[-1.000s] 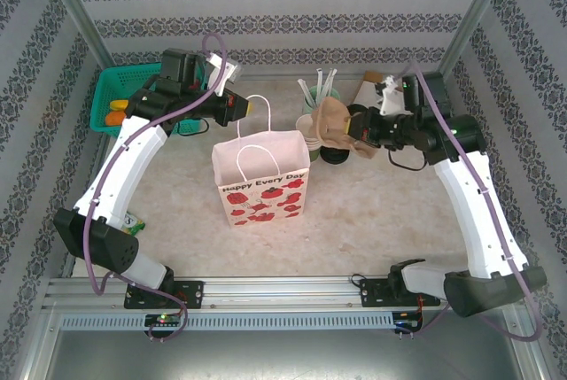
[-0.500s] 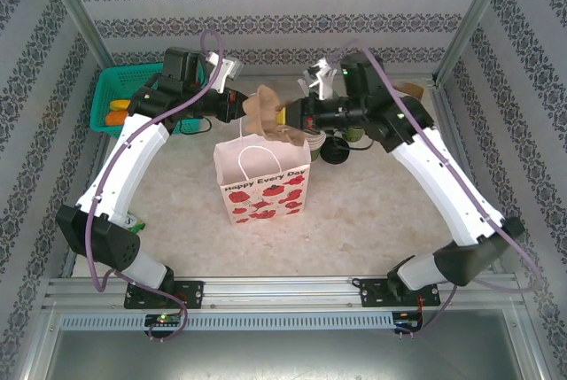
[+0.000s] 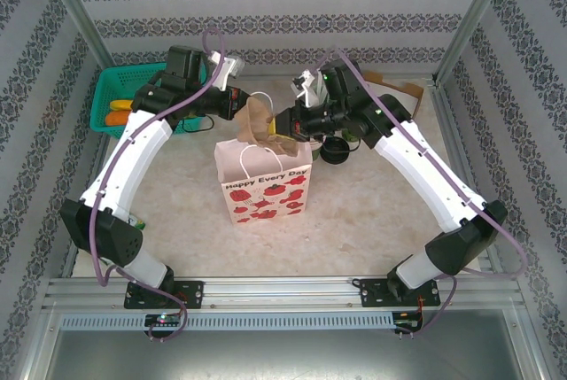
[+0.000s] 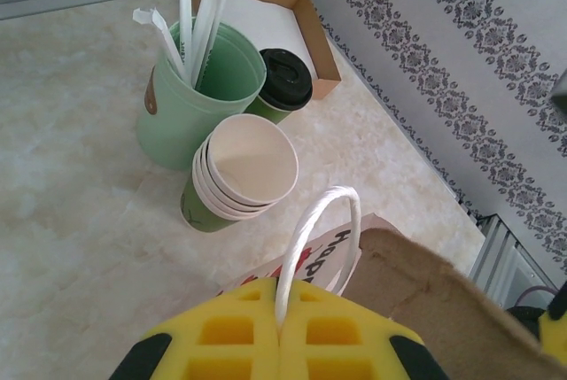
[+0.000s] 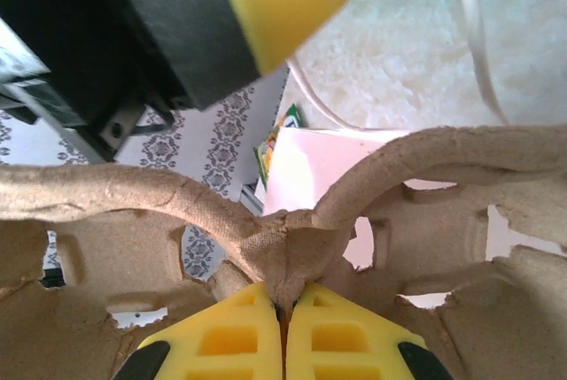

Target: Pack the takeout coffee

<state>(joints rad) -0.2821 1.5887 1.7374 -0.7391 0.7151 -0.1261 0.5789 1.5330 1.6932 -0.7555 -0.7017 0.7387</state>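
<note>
Above the table in the top view, the left gripper [image 3: 242, 105] pinches the white cord handle [image 3: 258, 99] of a pink, red-printed paper bag [image 3: 264, 187]. The right gripper [image 3: 283, 123] grasps a brown moulded-pulp cup carrier [image 3: 260, 116] over the bag's mouth. The takeout coffee [image 3: 335, 151], a green cup with a round black lid, stands on the table beside the bag's far right corner.

Left wrist view: yellow fingers are clenched on the handle; the coffee stands upright by a mint-green cup [image 4: 199, 88].

Right wrist view: fingers clamp the carrier's centre ridge.

Bag [image 3: 263, 187] pale pink, red print; takeout coffee [image 4: 282, 88] lid black; basket [image 3: 111, 88] teal; carrier [image 5: 282, 247] brown
</note>
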